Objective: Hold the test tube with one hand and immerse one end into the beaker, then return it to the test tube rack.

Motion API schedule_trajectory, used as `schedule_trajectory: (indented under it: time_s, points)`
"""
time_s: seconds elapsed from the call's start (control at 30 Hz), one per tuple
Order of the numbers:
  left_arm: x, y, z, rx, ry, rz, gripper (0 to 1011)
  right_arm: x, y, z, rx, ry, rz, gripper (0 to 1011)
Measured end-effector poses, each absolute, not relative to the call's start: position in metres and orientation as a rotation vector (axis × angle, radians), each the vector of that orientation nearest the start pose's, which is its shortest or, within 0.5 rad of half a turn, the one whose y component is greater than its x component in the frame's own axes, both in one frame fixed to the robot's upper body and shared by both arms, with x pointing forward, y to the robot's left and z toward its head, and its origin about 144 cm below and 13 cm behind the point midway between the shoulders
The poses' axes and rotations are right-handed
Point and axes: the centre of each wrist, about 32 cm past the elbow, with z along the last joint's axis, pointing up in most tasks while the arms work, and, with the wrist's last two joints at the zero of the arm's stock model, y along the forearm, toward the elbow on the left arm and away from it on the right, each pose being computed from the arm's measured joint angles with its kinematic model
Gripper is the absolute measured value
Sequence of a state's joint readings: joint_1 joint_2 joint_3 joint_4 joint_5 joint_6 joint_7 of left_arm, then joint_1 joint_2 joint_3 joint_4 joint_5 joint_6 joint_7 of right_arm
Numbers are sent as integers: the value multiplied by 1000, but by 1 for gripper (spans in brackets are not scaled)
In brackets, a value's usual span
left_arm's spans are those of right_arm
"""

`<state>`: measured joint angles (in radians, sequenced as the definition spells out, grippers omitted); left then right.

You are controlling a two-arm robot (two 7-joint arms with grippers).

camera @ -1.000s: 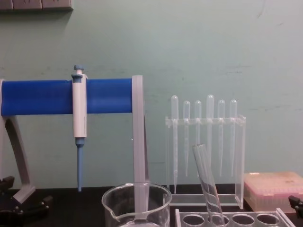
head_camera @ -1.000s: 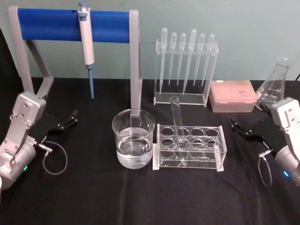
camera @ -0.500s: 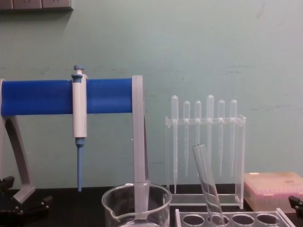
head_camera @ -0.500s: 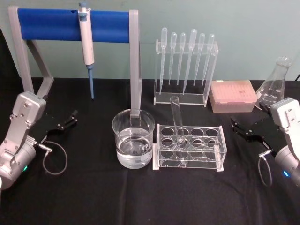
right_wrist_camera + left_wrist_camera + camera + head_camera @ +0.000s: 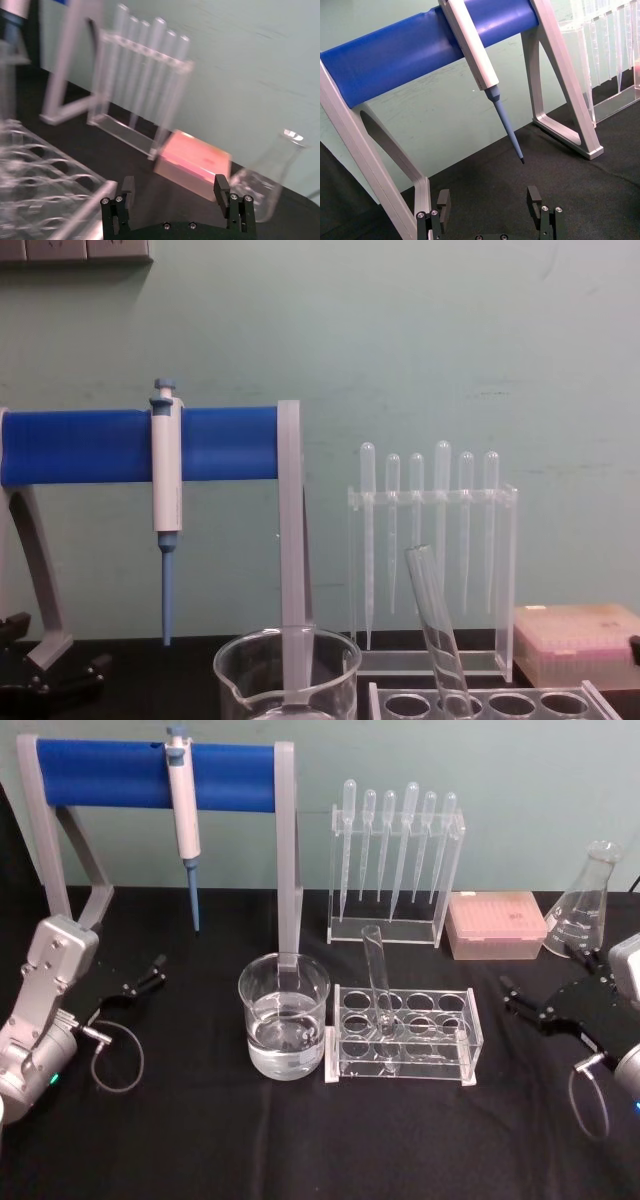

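The test tube (image 5: 379, 975) leans in the clear rack (image 5: 405, 1038) at the middle of the table, its open rim up; the chest view shows the test tube (image 5: 432, 625) tilted too. Left of the rack, the beaker (image 5: 284, 1015) is part full of water, and its rim and spout show in the chest view as the beaker (image 5: 288, 670). My right gripper (image 5: 553, 978) hangs open to the right of the rack, clear of the tube; its wrist view shows the right gripper (image 5: 173, 187) with nothing in it. My left gripper (image 5: 140, 978) rests open at the far left, also seen as the left gripper (image 5: 489, 197).
A blue-barred stand (image 5: 150, 765) at the back left carries a white-and-blue pipettor (image 5: 183, 805). Behind the rack is a clear holder of plastic pipettes (image 5: 395, 860). A pink tip box (image 5: 497, 925) and a conical flask (image 5: 585, 905) sit at the back right.
My right arm has drawn back to the right and its wrist has turned, so the gripper faces differently. The left arm, tube and beaker have not moved.
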<state>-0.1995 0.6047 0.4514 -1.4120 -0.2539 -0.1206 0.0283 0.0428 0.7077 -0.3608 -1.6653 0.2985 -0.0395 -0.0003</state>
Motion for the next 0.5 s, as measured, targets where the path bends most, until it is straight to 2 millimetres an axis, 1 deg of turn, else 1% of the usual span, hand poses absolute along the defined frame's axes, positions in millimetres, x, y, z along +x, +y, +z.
schedule_trajectory:
  time_s: [0.03, 0.1, 0.13, 0.17, 0.23, 0.37, 0.47, 0.5]
  points:
    - [489, 310, 1140, 304, -285, 1248, 1000, 447, -314, 1178, -294, -274, -1173, 1003]
    - [489, 310, 1140, 304, -285, 1248, 1000, 442, -310, 1188, -265, -233, -1083, 1003]
    - [489, 310, 1140, 305, -285, 1248, 1000, 442, -310, 1188, -265, -233, -1083, 1003]
    - [489, 310, 1140, 304, -285, 1248, 1000, 441, -307, 1192, -256, -211, -1028, 1003]
    - [489, 310, 1140, 304, -285, 1248, 1000, 443, -303, 1195, -253, -195, -977, 1003]
    - [489, 310, 1140, 304, -285, 1248, 1000, 455, -285, 1203, -251, -165, -854, 1002]
    - [489, 310, 1140, 304, -285, 1248, 1000, 462, -277, 1203, -252, -156, -824, 1002]
    - [489, 310, 1140, 304, -285, 1248, 1000, 468, -272, 1204, -249, -148, -810, 1002]
